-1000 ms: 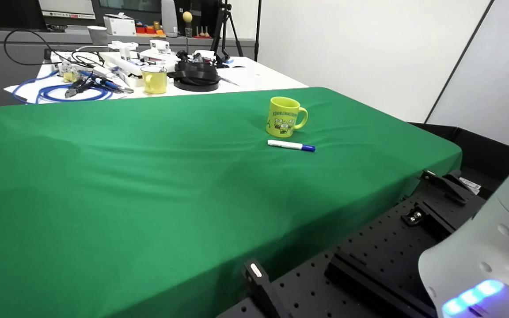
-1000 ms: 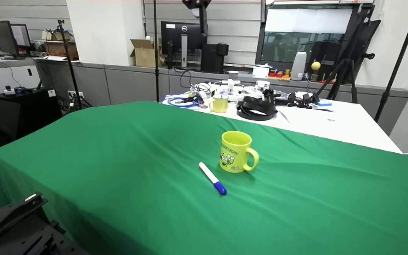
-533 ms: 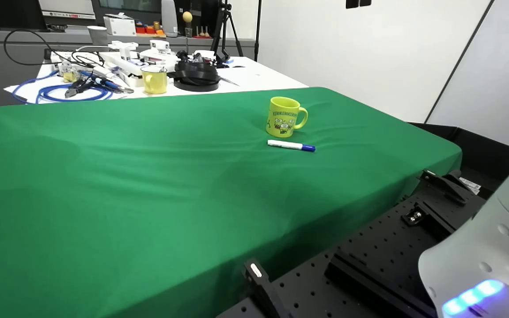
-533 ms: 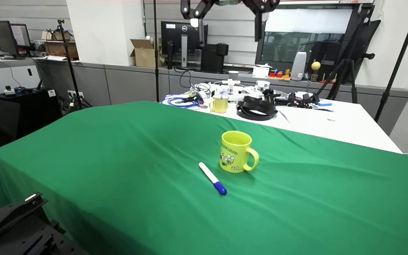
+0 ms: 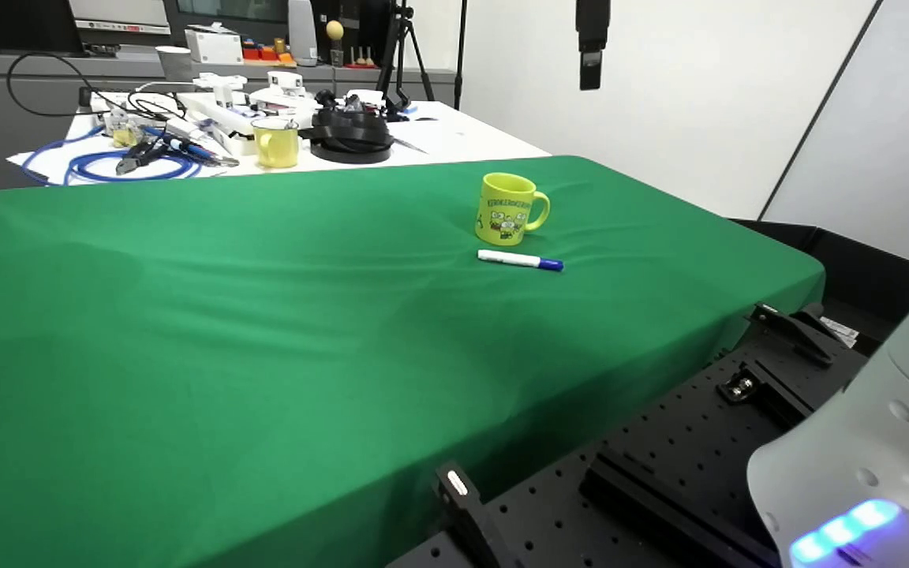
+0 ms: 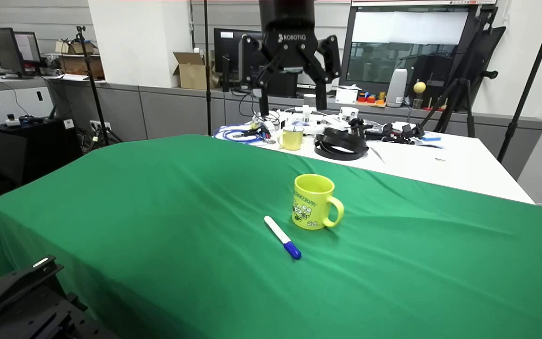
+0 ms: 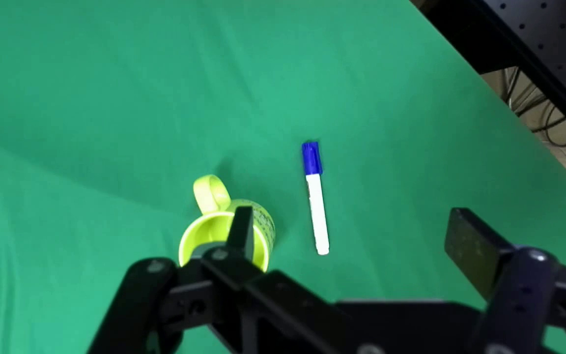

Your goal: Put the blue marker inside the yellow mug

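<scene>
Blue-capped, the marker point(image 7: 316, 200) lies below the empty, wide-apart fingers point(image 7: 473, 250), the mug point(image 7: 218, 226) partly behind one in the wrist view, so reaching seems in hand, with a centred descent needed next.

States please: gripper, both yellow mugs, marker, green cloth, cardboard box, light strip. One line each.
Black two-finger Robotiq gripper: open, holding nothing
Green cloth: spread out, creased
Bright yellow printed mug with side handle: upright, inside only partly visible
Thin white-and-blue marker: capped, lying beside that mug, apart from it
Paler yellow mug: upright
Brown cardboard box: flaps open
Slim light strip: lit blue
</scene>
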